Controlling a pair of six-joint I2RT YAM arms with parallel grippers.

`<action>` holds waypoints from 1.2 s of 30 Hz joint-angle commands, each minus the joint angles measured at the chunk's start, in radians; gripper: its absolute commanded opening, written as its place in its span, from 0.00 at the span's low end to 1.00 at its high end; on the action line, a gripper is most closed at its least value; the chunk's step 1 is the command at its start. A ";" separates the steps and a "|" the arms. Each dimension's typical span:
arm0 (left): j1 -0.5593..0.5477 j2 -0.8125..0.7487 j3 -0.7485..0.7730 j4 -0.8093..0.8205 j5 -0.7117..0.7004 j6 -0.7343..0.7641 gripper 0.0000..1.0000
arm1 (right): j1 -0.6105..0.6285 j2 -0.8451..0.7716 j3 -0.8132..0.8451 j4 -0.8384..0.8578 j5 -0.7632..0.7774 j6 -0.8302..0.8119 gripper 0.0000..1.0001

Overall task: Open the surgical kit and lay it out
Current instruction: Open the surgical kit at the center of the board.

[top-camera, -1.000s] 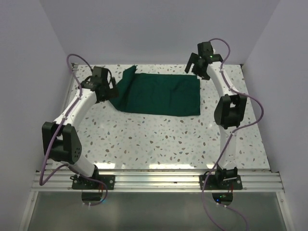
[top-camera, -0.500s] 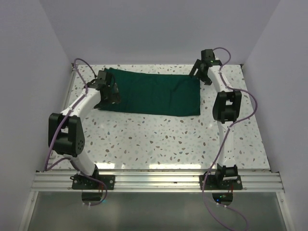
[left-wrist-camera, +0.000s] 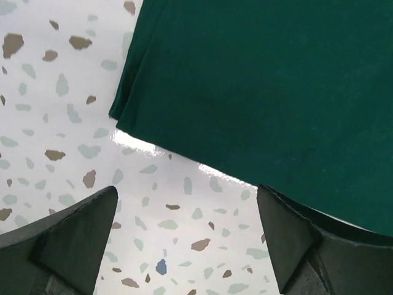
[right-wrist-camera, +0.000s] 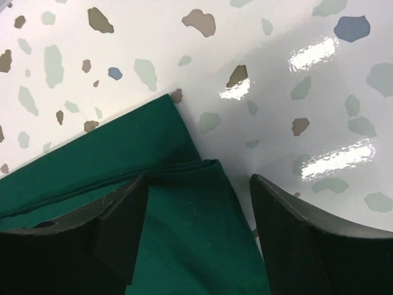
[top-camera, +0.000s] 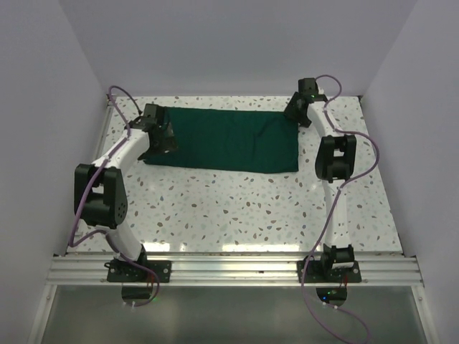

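Green cloth drape lies rectangular on glossy speckled table.

The speckled white table is carrying a dark green cloth drape lying flat along its far edge.

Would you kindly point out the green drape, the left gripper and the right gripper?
green drape [top-camera: 229,140], top external view, middle of the cloth.
left gripper [left-wrist-camera: 185,190], left wrist view, midway between its fingertips.
right gripper [right-wrist-camera: 198,179], right wrist view, midway between its fingertips, over the drape's corner.
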 commanded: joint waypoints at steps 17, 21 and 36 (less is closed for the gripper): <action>0.004 -0.102 -0.101 0.012 0.018 -0.020 1.00 | -0.032 0.014 0.002 -0.006 0.003 -0.001 0.00; 0.006 -0.161 -0.107 -0.017 -0.002 -0.073 1.00 | -0.032 -0.066 -0.042 -0.007 0.013 -0.016 0.00; 0.088 -0.648 -0.362 0.157 0.191 -0.175 1.00 | 0.208 -0.429 -0.346 -0.032 -0.215 -0.091 0.00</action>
